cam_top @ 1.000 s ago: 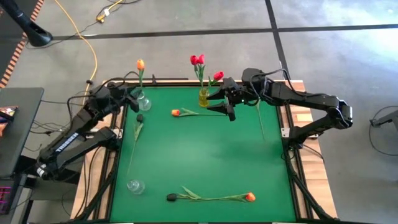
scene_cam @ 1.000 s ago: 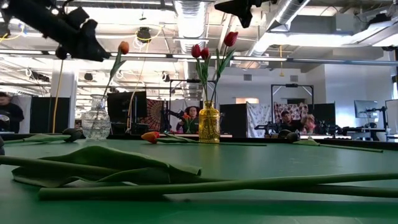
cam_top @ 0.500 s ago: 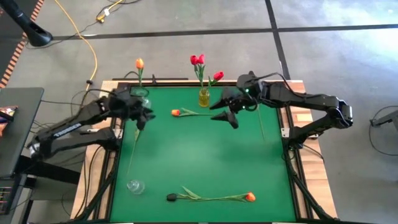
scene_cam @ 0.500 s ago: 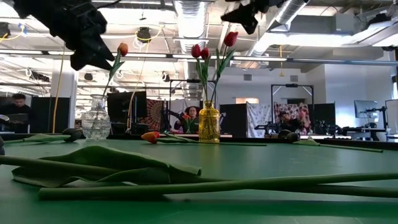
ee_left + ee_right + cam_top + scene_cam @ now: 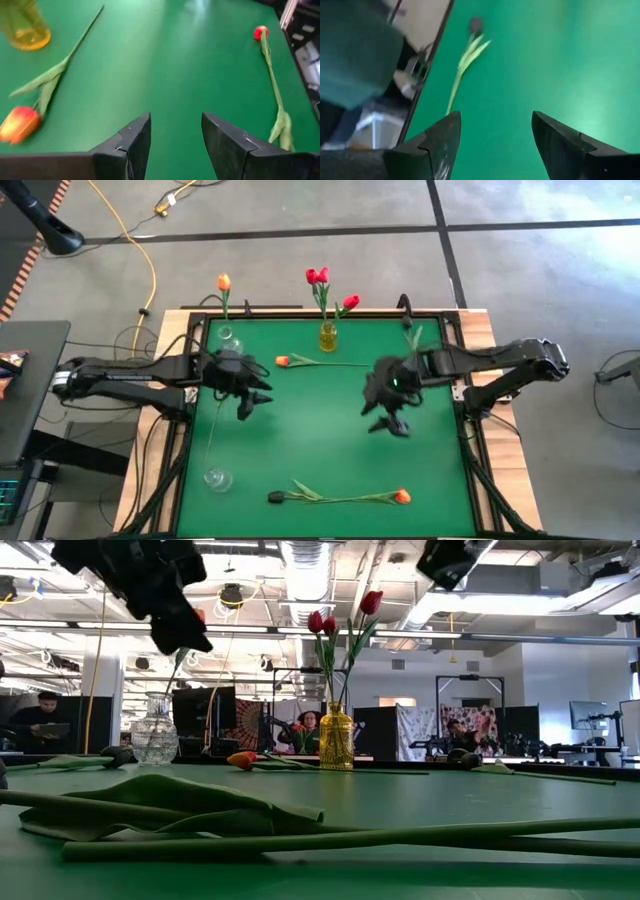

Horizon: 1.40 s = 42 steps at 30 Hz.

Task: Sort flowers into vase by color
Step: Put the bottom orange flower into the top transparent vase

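My left gripper (image 5: 254, 393) (image 5: 175, 120) hovers open over the mat's left half. My right gripper (image 5: 390, 424) (image 5: 495, 117) hovers open right of the middle. Neither has anything between its fingers. Red tulips stand in the yellow vase (image 5: 327, 336). An orange tulip (image 5: 224, 282) stands in the clear vase (image 5: 227, 338). An orange-headed flower (image 5: 284, 361) lies flat near the yellow vase. Two flowers lie end to end along the near edge, a dark head (image 5: 276, 497) and an orange one (image 5: 402, 496). A dark-headed flower (image 5: 475, 23) lies by the left edge, and another (image 5: 412, 338) at the far right.
A second clear vase (image 5: 217, 477) stands empty at the near left corner. A black frame (image 5: 470, 440) rims the green mat. The mat's middle (image 5: 320, 430) is bare. People sit at desks far behind the table (image 5: 310, 730).
My left gripper has swung away from the clear vase at the far left toward the table's middle and the near edge, sinking a little. My right gripper has left the yellow vase and gone toward the near edge and somewhat right, tipping downward. No flower has moved.
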Tool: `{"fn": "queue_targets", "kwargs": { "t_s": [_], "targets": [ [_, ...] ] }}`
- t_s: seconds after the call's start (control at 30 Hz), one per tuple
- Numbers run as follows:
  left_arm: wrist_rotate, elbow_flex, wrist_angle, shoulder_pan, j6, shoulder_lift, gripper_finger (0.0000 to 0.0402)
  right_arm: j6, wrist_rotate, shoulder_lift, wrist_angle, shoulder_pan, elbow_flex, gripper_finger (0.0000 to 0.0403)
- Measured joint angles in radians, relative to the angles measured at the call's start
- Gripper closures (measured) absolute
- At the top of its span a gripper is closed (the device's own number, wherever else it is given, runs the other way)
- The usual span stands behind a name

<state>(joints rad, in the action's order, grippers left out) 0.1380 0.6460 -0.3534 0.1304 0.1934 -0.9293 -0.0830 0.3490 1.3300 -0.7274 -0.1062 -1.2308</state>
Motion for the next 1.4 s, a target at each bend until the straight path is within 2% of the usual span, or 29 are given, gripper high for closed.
{"fn": "queue_targets", "kwargs": {
  "t_s": [0.2, 0.33, 0.4, 0.63, 0.8, 0.97, 1.2, 1.4],
  "targets": [
    [-0.020, 0.000, 0.112, -0.039, -0.062, -0.095, 0.0239, 0.031, -0.063, 0.000, 0.008, -0.227, 0.035, 0.0132],
    [-0.021, 0.000, 0.176, -0.040, -0.101, -0.146, 0.0239, -0.081, -0.133, 0.025, 0.086, -0.343, 0.080, 0.0132],
    [-0.022, 0.000, 0.220, -0.040, -0.115, -0.167, 0.0239, -0.140, -0.142, 0.065, 0.141, -0.388, 0.097, 0.0132],
    [-0.012, -0.001, 0.297, -0.040, -0.152, -0.204, 0.0239, -0.171, -0.151, 0.278, 0.257, -0.512, 0.080, 0.0132],
    [-0.011, -0.001, 0.297, -0.039, -0.153, -0.203, 0.0239, -0.241, -0.207, 0.410, 0.268, -0.537, 0.054, 0.0133],
    [0.008, -0.001, 0.300, -0.039, -0.153, -0.203, 0.0239, -0.364, -0.229, 0.498, 0.353, -0.525, 0.050, 0.0133],
    [0.087, -0.001, 0.300, -0.039, -0.168, -0.203, 0.0239, -0.542, -0.305, 0.556, 0.379, -0.520, 0.049, 0.0133],
    [0.129, -0.001, 0.301, -0.039, -0.175, -0.203, 0.0239, -0.568, -0.347, 0.566, 0.363, -0.532, 0.048, 0.0133]
  ]
}}
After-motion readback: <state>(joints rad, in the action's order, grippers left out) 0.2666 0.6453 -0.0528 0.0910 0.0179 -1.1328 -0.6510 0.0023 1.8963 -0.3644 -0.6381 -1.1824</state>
